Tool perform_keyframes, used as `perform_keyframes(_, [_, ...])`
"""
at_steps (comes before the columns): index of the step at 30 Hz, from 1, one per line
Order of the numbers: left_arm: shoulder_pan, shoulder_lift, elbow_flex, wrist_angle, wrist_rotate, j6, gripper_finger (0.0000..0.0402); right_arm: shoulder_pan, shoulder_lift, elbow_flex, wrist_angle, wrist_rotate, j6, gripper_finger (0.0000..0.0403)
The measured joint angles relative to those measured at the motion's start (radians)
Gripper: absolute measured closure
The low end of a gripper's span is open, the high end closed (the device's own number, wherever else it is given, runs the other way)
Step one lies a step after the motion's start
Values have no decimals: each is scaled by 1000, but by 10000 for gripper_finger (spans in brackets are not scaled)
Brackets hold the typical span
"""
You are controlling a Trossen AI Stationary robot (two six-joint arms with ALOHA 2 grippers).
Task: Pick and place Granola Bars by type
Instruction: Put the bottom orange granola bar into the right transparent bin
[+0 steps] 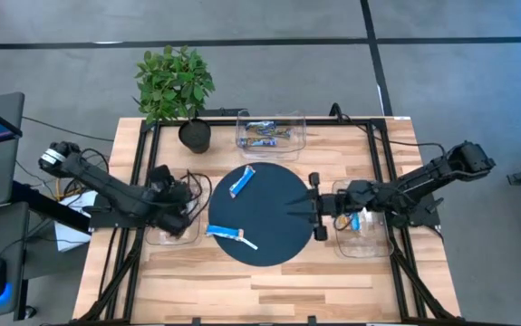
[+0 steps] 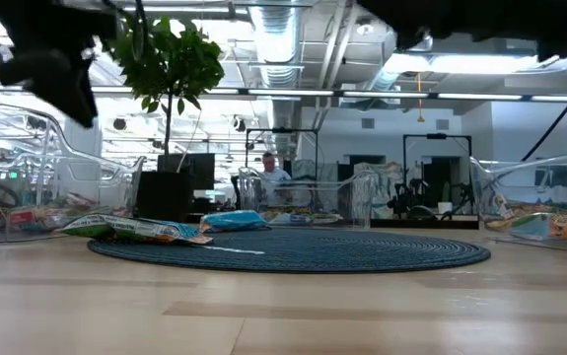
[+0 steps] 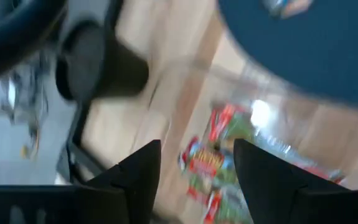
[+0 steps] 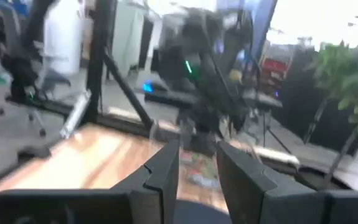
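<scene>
Wood-topped table in front of me, with a round dark blue mat at its middle. Nearest on the mat, toward its left edge, lies a multicoloured granola bar with a thin white stick touching its right end. Farther back on the mat sits a blue-and-white granola bar, tilted, near the mat's far left rim.

At the table's left edge a clear bin holds red-yellow-green granola bars. The left gripper hangs over that bin, its two fingers spread apart with nothing between them; the packets lie below the gap.

At the right edge stands a second clear bin with light-coloured packets inside. The right gripper reaches in from that side and sits over the mat's right rim. Its fingers stand a little apart, with no bar seen between them.

Along the far edge, at its middle, a third clear bin holds blue and dark granola bars. Beside it, toward the far left corner, stands a potted plant in a black pot.

Beyond the table, in the low view, a person sits far back in the room.
</scene>
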Motion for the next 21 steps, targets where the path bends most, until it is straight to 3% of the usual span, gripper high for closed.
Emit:
perform_keyframes(7, [-241, -60, 0, 121, -277, 25, 209, -38, 201, 139, -16, -8, -31, 301])
perform_keyframes(11, [-344, -60, 0, 206, -416, 83, 210, -57, 301, 265, -112, -8, -48, 301])
perform_keyframes(14, [-363, -51, 0, 331, -396, 184, 210, -63, 344, 359, -264, -8, -48, 301])
perform_keyframes(21, [-302, 1, 0, 630, -120, 512, 210, -62, 373, 480, -460, -6, -40, 301])
